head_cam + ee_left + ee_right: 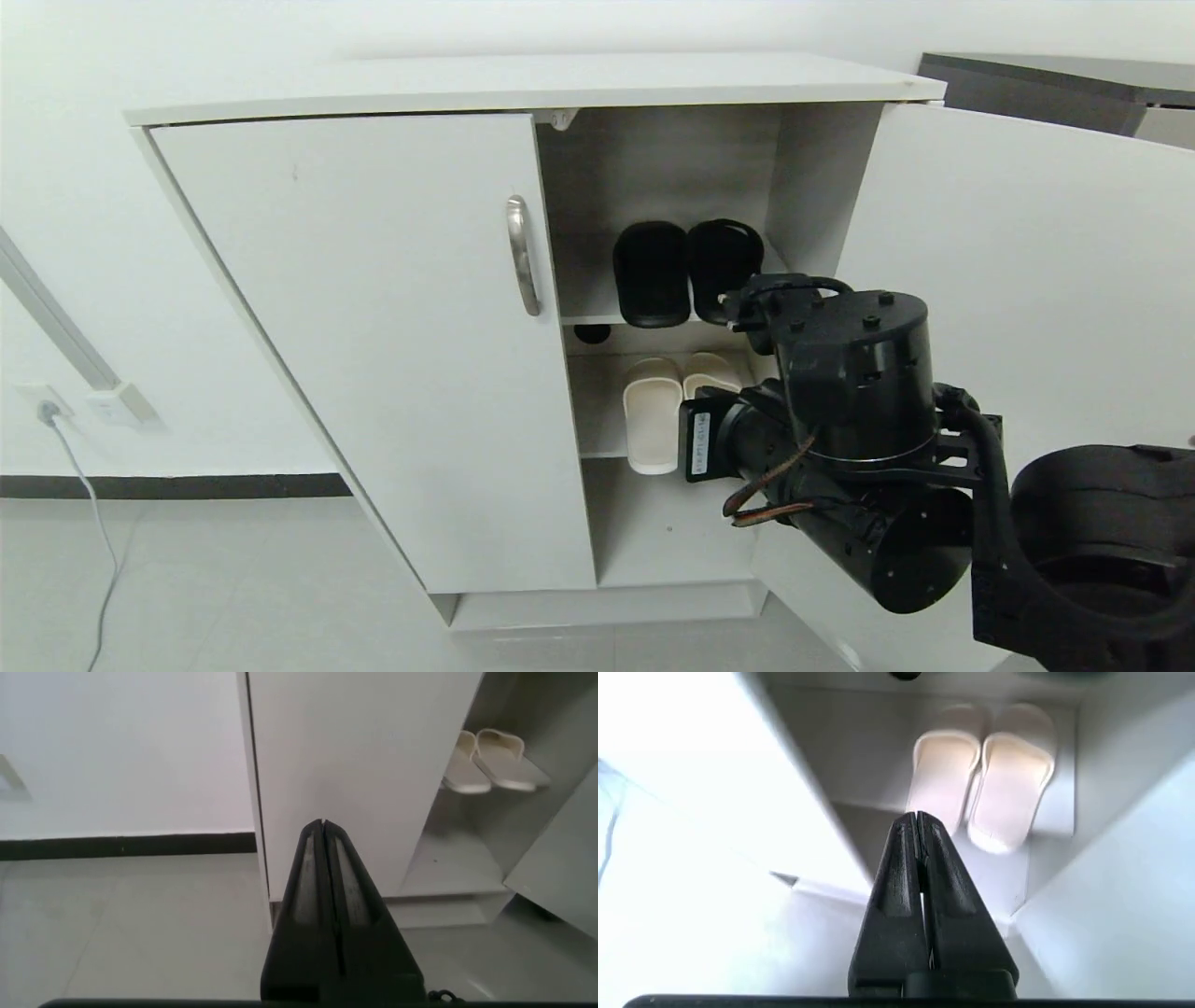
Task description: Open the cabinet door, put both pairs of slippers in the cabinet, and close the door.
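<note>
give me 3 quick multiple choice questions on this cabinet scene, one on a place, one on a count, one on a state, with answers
1. Where is the black pair of slippers?
A. on the floor
B. on the shelf above the white pair
C. outside, against the wall

2. How many pairs of slippers are inside the cabinet?
A. three
B. one
C. two

3. How is the right door?
A. swung open
B. shut
C. taken off

Answers:
1 B, the black pair lies on the shelf directly over the white pair.
2 C, one black pair and one white pair show inside.
3 A, the door stands wide and the shelves are exposed.
</note>
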You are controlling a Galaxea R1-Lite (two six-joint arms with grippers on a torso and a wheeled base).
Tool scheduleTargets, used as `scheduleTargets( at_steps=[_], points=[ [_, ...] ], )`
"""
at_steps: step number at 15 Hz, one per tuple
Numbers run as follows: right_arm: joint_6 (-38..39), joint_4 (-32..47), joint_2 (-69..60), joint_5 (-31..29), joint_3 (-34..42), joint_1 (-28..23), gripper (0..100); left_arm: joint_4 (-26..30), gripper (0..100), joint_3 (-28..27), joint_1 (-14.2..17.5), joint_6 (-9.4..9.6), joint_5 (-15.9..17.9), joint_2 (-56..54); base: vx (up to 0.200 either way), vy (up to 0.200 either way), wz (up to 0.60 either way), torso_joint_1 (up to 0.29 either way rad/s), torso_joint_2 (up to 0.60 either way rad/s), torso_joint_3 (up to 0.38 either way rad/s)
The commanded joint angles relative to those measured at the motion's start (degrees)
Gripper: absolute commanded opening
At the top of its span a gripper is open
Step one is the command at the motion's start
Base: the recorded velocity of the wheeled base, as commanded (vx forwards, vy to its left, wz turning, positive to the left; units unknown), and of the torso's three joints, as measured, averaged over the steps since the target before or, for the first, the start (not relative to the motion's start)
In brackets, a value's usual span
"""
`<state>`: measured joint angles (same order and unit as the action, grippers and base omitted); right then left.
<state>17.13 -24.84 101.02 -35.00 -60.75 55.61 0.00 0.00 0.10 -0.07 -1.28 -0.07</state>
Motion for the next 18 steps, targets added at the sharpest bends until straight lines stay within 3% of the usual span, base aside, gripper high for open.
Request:
scheduleTargets(
  at_steps=[1,7,18],
  points=[
    [-0.08,-0.91,0.49,0.46,1.42,0.02,0,0.0,0,0.0,-0.01,-0.01,-0.04,0.07,-0.2,0.0,0.0,-0.002,0.0,-0.002],
    [-0.69,-3.1,0.49,1.16,4.76,-0.51,0,0.0,0,0.0,-0.01,-0.01,-0.04,0.07,-0.2,0.0,0.0,0.0,0.0,0.002],
    [-1.75,-3.37,2.16,1.51,6.52,-0.95,0,0.0,0,0.0,-0.01,-0.01,-0.04,0.07,0.0,0.0,0.0,0.0,0.0,0.0]
  ],
)
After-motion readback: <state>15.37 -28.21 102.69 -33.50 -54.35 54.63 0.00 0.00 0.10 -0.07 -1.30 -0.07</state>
